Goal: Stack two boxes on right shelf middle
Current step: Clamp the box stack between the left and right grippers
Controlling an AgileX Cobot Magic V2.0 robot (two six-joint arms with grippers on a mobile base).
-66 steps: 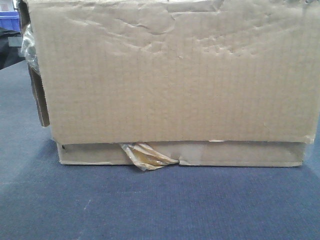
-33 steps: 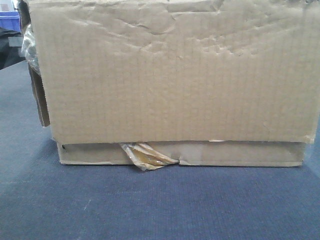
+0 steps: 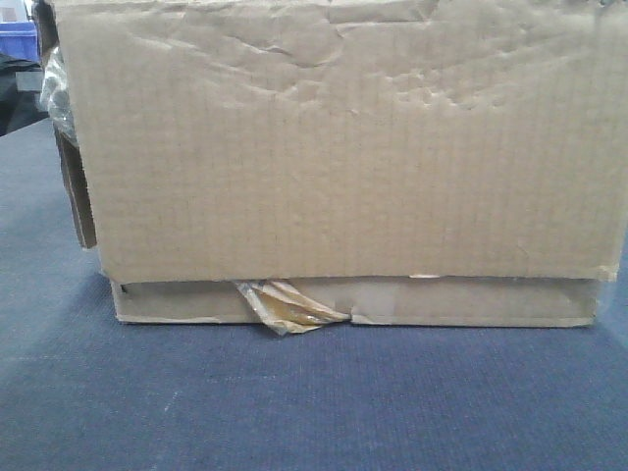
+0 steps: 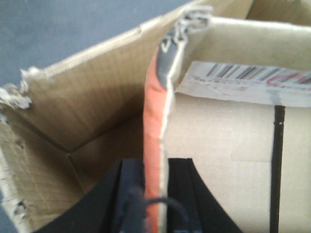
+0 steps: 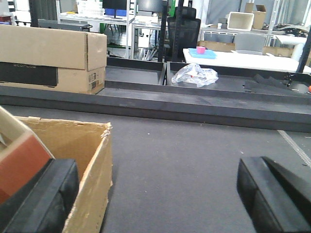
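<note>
Front-facing exterior view: the tall creased box point(image 3: 334, 147) sits directly on the shallow flat box point(image 3: 471, 302) and overhangs it slightly at both ends. Both rest on a blue-grey carpeted surface point(image 3: 314, 412). Yellowish tape point(image 3: 289, 306) peels off the shallow flat box's front, left of centre, and curls down to the carpet. A blue bin point(image 3: 18, 41) shows behind the stack's upper left corner.

Left wrist view: we note the left gripper point(image 4: 155, 167) with its black jaws closed on an upright cardboard panel point(image 4: 154, 111) that has an orange face. To the panel's left is the inside of a torn-rimmed open box point(image 4: 87, 111). To its right is a carton with a barcode label point(image 4: 243, 80). We cannot tell which box the panel belongs to.

Right wrist view: the right gripper point(image 5: 158, 189) has its jaws spread wide, with a brown box wall and dark carpet between them. One finger point(image 5: 43, 194) lies just beside the ragged brown box wall point(image 5: 92, 160). Farther off, a printed carton point(image 5: 48, 53) and a crumpled clear bag point(image 5: 194, 75) sit along a dark ledge point(image 5: 194, 109).
</note>
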